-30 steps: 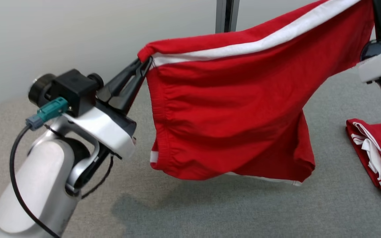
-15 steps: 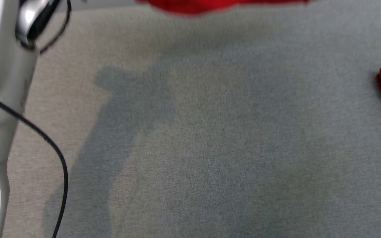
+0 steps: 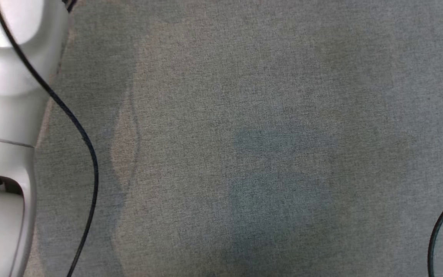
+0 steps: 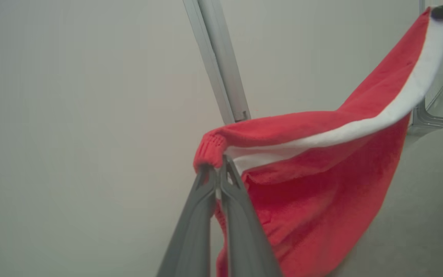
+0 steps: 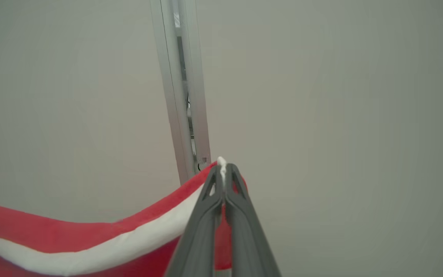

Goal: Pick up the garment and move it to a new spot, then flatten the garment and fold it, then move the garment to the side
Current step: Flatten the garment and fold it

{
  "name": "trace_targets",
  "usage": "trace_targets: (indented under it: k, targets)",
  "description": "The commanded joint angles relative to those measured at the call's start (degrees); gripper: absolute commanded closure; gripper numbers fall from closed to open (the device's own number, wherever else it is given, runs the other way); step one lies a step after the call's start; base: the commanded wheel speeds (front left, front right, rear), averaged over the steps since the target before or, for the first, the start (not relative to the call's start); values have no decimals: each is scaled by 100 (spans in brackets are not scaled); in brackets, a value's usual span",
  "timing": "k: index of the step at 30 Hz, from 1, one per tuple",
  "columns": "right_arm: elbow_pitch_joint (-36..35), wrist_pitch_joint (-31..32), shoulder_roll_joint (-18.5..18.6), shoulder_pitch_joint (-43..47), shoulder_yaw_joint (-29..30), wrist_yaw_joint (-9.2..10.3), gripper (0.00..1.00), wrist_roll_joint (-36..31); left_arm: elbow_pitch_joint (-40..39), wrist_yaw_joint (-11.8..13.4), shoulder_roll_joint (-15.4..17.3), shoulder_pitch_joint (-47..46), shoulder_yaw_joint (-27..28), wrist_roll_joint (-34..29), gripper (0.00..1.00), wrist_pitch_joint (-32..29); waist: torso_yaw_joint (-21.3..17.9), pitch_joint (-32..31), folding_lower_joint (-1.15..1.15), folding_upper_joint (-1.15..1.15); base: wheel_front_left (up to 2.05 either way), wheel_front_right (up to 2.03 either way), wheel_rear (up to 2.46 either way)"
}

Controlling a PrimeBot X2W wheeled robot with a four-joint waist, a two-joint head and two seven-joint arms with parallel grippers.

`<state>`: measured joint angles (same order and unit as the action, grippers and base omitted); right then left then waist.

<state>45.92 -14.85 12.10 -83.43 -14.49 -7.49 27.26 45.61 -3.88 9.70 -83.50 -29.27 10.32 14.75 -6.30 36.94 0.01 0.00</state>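
Above the grey table covering (image 3: 244, 115), I held the garment (image 4: 321, 181) clear of the surface, stretched between both grippers.

1. Grip state. Left gripper (image 4: 218, 170): fingers pressed together on the ribbed red corner (image 4: 210, 148). Right gripper (image 5: 223, 171): fingers pressed together on the far end of the white stripe (image 5: 129, 238).
2. Change. One second earlier the head view faced the hanging garment; it had since tilted down onto the covering, with my pale left forearm (image 3: 2, 96) and its black cable (image 3: 71, 119) at the left edge. That was camera motion, and cloth motion too.
3. Meaning. I judged that the carry stage was near its end and that the head was checking a lay-down spot. Flattening, folding and the move aside were not yet done.
4. Materials. The garment was a soft red knit with a slightly fleecy nap; its top edge sagged in a shallow curve and its body hung in loose folds. The covering was a fine, matte weave with a faint long crease towards its left. Behind stood a straight, rigid metal post (image 4: 221, 69) against a plain wall.
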Motion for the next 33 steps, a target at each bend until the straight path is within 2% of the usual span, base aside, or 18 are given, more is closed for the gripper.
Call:
trace_targets:
  k: [1, 10, 16, 25, 32, 33]
  targets:
    - [19, -46, 6, 130, -66, -1, 100, 33, 92, -10, -16, 91, -58, -77, 100, 34, -26, 78, -1, 0, 0, 0, 0]
    - [124, -49, -15, 1278, -273, -1, 100, 566, -154, -110, 15, 950, -231, -276, 100, 45, 50, -129, -1, 0, 0, 0, 0]
    - [279, -44, 111, 1967, -796, -1, 100, 881, -169, -264, 194, 1699, -486, -317, 100, 41, 85, -536, -1, 0, 0, 0, 0]
    - [802, 328, 335, 2535, -1724, -1, 100, 1453, 258, -359, 435, 2523, -1573, -147, 100, 42, 189, -1146, -1, 0, 0, 0, 0]
    - [807, 986, 488, 2856, -2543, -1, 100, 1834, 635, -357, 620, 2805, -2614, 125, 100, 41, 199, -1575, -1, 0, 0, 0, 0]
    - [807, 986, 488, 2856, -2543, -1, 100, 1834, 635, -357, 620, 2805, -2614, 125, 100, 41, 199, -1575, -1, 0, 0, 0, 0]
